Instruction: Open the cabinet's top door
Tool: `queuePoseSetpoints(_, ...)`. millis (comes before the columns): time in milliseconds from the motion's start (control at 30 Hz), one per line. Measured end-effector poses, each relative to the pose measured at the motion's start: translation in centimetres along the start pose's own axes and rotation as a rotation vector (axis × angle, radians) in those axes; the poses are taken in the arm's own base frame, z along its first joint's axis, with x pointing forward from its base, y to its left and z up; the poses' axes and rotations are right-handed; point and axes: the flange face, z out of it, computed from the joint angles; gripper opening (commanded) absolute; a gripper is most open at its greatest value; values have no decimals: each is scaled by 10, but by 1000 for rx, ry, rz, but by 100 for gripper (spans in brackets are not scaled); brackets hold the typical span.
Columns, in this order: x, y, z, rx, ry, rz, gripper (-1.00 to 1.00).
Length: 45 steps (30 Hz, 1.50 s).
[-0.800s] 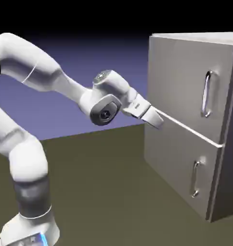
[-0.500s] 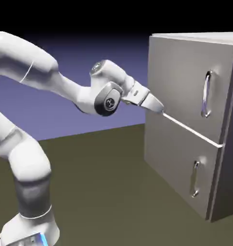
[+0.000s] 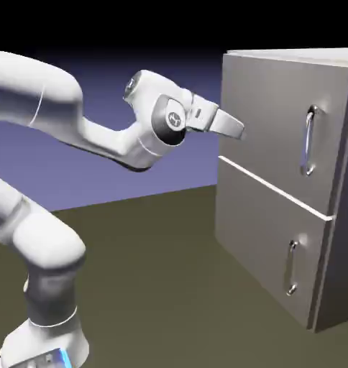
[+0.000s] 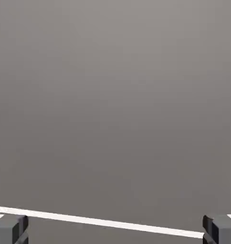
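Both fingertips stood spread, gripper [image 3: 236,129] near the top door [image 3: 277,122] but short of its handle [image 3: 308,141]; we judged approach underway, next reaching across to it.

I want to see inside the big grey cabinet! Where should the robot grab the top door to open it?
Best bet is the long silver handle on the top door. It is a thin upright bar standing off the flat panel, so the open end effector could come straight at the front and put one finger on each side. The door itself offers nothing else to pinch.
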Motion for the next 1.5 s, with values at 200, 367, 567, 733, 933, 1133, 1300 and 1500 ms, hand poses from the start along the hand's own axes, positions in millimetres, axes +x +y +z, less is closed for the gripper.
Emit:
queuePoseSetpoints(200, 14, 3, -8, 49, 62, 4, 100)
queuePoseSetpoints(367, 26, 10, -10, 88, 113, 13, 100)
queuePoseSetpoints(567, 39, 25, -7, 133, 172, 27, 100)
queuePoseSetpoints(733, 50, 42, 1, 169, 218, 41, 100)
queuePoseSetpoints(933, 61, 66, 16, 212, 266, 59, 100)
queuePoseSetpoints(1133, 70, 94, 37, 252, 305, 76, 100)
queuePoseSetpoints(1300, 75, 120, 60, 285, 330, 88, 100)
queuePoseSetpoints(1500, 84, 127, 88, 299, 336, 94, 100)
